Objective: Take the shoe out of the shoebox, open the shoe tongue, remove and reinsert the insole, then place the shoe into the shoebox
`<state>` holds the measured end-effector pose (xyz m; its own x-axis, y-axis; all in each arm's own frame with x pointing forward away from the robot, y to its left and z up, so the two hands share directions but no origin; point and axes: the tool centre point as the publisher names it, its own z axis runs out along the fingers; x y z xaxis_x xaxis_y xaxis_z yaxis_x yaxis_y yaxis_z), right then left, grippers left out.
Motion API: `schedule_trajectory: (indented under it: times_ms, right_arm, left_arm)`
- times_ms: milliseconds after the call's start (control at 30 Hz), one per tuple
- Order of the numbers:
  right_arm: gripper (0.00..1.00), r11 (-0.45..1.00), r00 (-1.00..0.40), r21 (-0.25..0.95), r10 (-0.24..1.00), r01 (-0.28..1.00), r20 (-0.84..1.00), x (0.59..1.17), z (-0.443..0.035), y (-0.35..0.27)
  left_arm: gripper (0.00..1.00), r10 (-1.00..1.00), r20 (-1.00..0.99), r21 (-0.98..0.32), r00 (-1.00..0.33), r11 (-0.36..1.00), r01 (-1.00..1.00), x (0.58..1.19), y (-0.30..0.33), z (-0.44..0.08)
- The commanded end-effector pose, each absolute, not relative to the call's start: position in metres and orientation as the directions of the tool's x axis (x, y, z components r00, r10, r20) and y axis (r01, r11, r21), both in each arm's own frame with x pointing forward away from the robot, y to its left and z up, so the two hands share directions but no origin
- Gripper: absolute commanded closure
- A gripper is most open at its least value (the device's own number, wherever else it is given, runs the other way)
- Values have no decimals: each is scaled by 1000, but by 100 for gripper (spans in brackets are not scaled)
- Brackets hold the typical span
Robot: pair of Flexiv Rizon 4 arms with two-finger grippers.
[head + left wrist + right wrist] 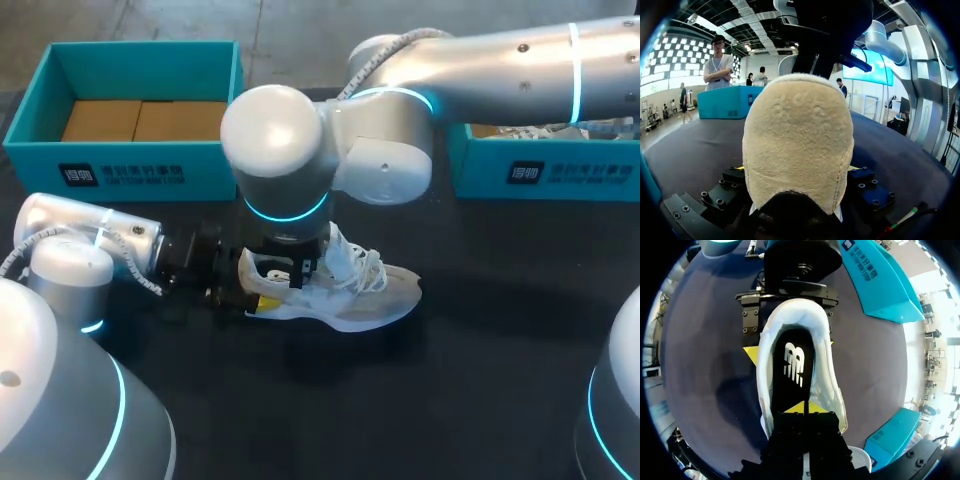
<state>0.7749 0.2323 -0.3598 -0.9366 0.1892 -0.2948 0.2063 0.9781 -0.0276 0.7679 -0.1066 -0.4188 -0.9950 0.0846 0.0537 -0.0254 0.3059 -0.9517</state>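
While left pincer [790, 350] grips shoe [360, 300], right pincer [805, 407] overhangs.

White shoe [352, 303], black insole [786, 396], teal shoebox [215, 165], black table [480, 360].

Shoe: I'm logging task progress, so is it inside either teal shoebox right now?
No, the shoe lies on the dark table, outside the left shoebox and the right shoebox.
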Motion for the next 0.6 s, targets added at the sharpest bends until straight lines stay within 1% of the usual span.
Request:
schedule_trajectory:
  times_ms: [33, 333, 400, 500, 600]
  right_arm:
    - [100, 974, -931, -28, 206, 225, -302, 772, -363, 230]
    - [93, 967, -923, -23, 234, 253, -305, 775, -371, 219]
    - [86, 967, -922, -21, 235, 253, -307, 777, -372, 218]
    - [81, 967, -922, -20, 235, 253, -307, 780, -374, 218]
    - [79, 967, -921, -16, 238, 255, -308, 782, -378, 217]
  left_arm:
    - [100, 84, 54, -951, -995, 309, -26, 770, -108, -421]
    - [100, 84, 54, -951, -995, 309, -26, 770, -108, -421]
    - [100, 84, 54, -951, -995, 309, -26, 770, -108, -421]
    - [100, 84, 54, -951, -995, 309, -26, 770, -108, -421]
    - [100, 84, 54, -951, -995, 309, -26, 770, -108, -421]
